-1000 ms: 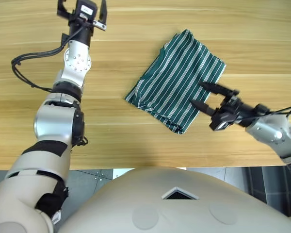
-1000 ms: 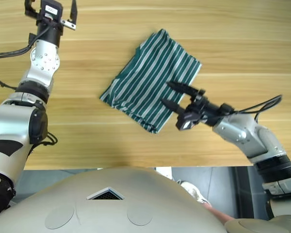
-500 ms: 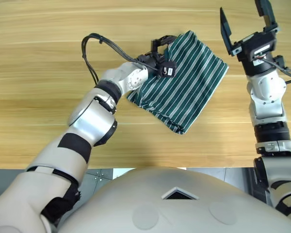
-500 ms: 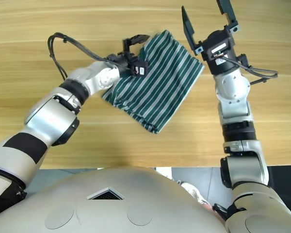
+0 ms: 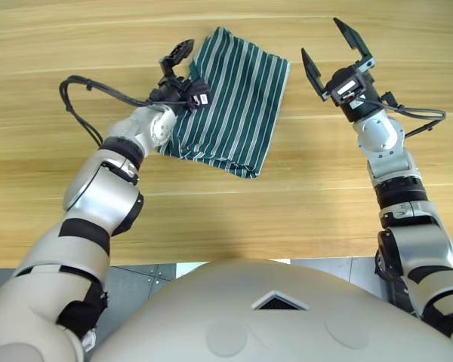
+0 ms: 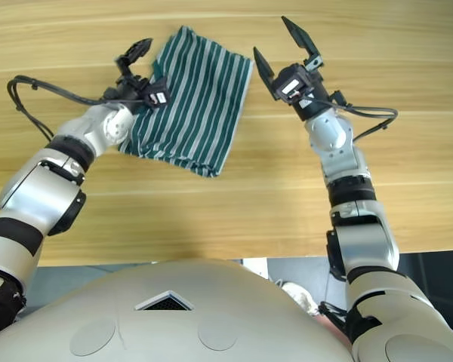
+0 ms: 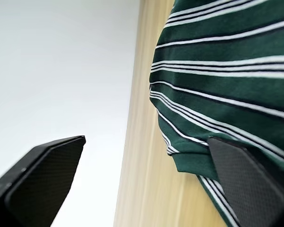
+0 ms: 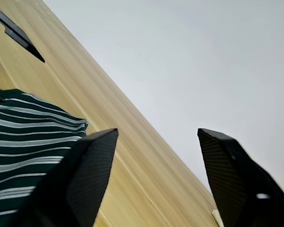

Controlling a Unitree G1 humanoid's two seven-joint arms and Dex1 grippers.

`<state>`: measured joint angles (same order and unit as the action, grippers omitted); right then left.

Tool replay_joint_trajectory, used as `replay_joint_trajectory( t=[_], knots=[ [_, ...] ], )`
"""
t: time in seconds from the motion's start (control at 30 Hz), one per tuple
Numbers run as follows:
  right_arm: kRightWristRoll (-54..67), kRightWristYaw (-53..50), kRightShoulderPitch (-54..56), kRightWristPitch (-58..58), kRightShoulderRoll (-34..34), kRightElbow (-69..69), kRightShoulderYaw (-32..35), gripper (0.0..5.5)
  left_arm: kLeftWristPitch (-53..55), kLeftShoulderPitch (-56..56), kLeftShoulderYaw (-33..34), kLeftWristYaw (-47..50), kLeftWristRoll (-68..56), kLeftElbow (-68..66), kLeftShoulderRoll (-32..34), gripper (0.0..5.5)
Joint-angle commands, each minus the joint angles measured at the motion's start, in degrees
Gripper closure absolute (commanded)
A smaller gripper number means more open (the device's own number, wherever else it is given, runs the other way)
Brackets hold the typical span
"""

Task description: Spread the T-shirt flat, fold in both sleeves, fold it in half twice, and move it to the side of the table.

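Note:
The folded green T-shirt [image 5: 228, 98] with white stripes lies on the wooden table [image 5: 325, 219], toward its far side. My left gripper [image 5: 183, 66] is open at the shirt's left edge. In the left wrist view one finger [image 7: 244, 182] lies over the striped cloth [image 7: 227, 85] and the other finger [image 7: 42, 175] is off it. My right gripper [image 5: 332, 54] is open, held well above the table just right of the shirt's right edge, with nothing between its fingers [image 8: 87, 172].
The table's near edge [image 5: 211, 260] runs across the lower part of the head views, with floor below it. Bare wood lies left, right and in front of the shirt. A pale wall [image 8: 189, 56] stands beyond the table's far edge.
The shirt has slid left and farther back on the table, the left gripper moving with it at its left edge. The right gripper is now higher, just right of the shirt's right edge.

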<state>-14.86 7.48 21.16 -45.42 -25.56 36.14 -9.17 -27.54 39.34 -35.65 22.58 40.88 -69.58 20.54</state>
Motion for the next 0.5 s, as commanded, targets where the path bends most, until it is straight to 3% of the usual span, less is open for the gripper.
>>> replay_joint_trajectory(
  t=[0.03, 0.3, 0.5],
  knots=[
    [-2.7, -0.6, 0.0, 1.4, -1.4, 2.1, 0.1, 2.39, -4.4, -22.5, 1.0, -6.0, -4.9, 10.4, 3.1, 0.69],
    [-3.9, 0.0, -1.7, 1.8, -1.4, 0.4, -0.4, 2.39, 2.4, -39.9, 8.1, -14.0, -19.5, 45.9, 4.2, 0.69],
    [-3.8, 0.3, -1.8, 1.4, -0.7, -0.1, -0.3, 2.39, 4.5, -43.5, 22.4, -9.8, -21.8, 58.9, 5.6, 0.69]
  ],
)
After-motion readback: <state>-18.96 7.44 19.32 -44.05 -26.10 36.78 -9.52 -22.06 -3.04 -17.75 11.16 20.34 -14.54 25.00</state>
